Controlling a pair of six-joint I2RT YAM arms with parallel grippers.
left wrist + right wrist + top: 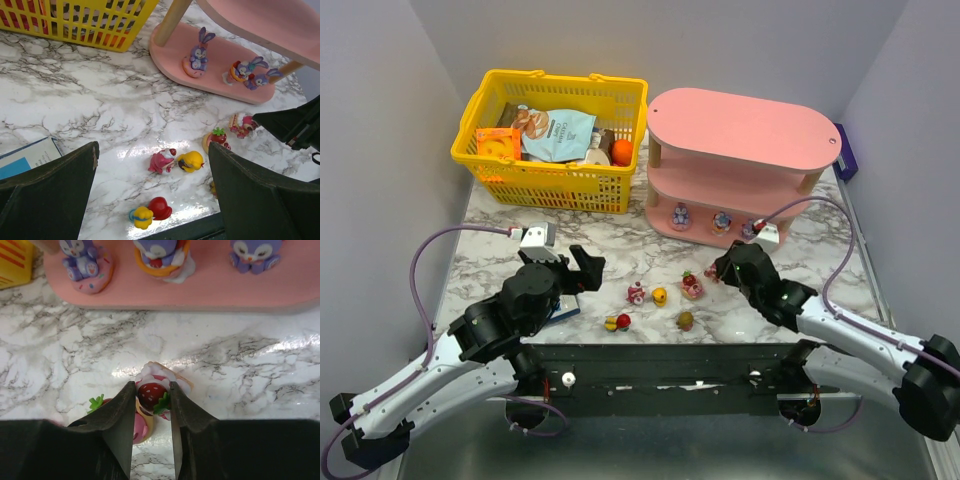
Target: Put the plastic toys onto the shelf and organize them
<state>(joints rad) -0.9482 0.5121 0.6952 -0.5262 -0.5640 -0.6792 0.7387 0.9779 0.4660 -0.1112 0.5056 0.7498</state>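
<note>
The right jaws grip a strawberry toy [150,394] above the marbled worktop [60,355], near the shelf [210,290], which carries 3 purple toys [159,255]. The left jaws stand wide open, empty. Writing on the packet [555,130] in the basket [560,185] is unreadable.

no text can be read

The table [620,235] has a white top with grey marble veining. Plain pale lilac-grey walls enclose it on three sides: left wall [380,120], far wall [720,40] and right wall [920,120]. A dark strip [660,365] runs along the near edge. Nearer still lies a grey surface [670,450], possibly sheet metal. A bright glare patch [150,149] marks the tabletop.
</note>
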